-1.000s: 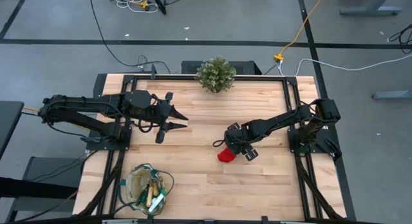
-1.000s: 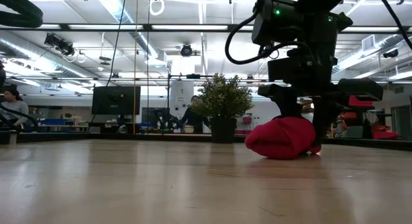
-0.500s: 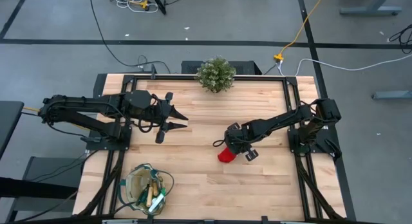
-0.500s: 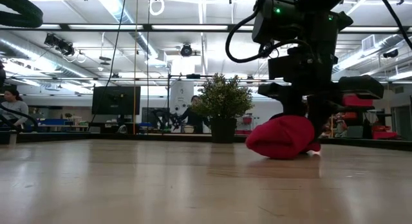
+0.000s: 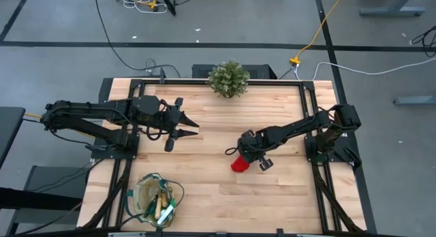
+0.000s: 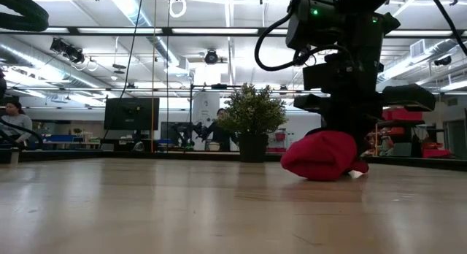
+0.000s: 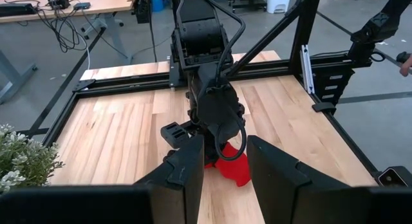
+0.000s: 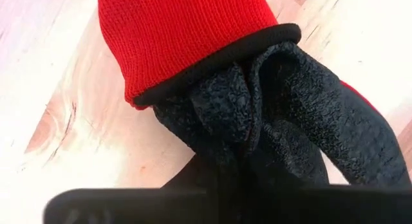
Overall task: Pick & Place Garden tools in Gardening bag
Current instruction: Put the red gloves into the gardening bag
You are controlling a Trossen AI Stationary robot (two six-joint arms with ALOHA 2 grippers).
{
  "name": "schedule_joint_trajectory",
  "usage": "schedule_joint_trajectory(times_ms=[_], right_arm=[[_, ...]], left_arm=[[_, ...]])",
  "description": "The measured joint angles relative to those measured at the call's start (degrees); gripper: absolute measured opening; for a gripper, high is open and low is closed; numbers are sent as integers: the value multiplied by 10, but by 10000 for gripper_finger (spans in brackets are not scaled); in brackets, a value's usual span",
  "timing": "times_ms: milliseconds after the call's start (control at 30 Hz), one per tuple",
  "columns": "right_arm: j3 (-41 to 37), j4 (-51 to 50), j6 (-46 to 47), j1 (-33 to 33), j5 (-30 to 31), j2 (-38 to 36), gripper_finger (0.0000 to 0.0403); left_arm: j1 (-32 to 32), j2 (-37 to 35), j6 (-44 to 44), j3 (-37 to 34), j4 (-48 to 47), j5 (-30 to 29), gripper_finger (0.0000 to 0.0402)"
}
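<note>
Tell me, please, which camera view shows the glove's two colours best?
The right wrist view: the glove fills it, red cuff above, black textured part bunched below. The high view shows only a red patch under the right gripper. The low view shows a red mound. The left wrist view shows red far off.

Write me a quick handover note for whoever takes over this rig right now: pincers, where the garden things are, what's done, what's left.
Right pincer: shut on the black-and-red fabric glove, which lies on the wooden table near its middle.
Left pincer: open, empty, waiting above the table on its own side.
Small round tan fabric bag with green trim: at the near edge, left side, several tools already inside.
Done: other tools bagged.
Left: lift the glove, carry it to the bag, drop it in.
</note>
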Motion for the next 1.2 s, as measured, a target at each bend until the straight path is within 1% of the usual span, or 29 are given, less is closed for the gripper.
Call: schedule_joint_trajectory(times_ms=[267, 467, 867, 1200], right_arm=[[40, -44, 41, 0, 0, -4, 16], [73, -43, 72, -2, 0, -35, 15], [80, -37, 164, -13, 1, -143, 14], [80, -4, 263, -13, 1, -235, 14]], left_arm=[[0, 0, 2, 0, 1, 0, 124], [0, -2, 1, 0, 1, 0, 124], [0, -9, 1, 1, 4, 1, 124], [0, -14, 0, 1, 5, 1, 124]])
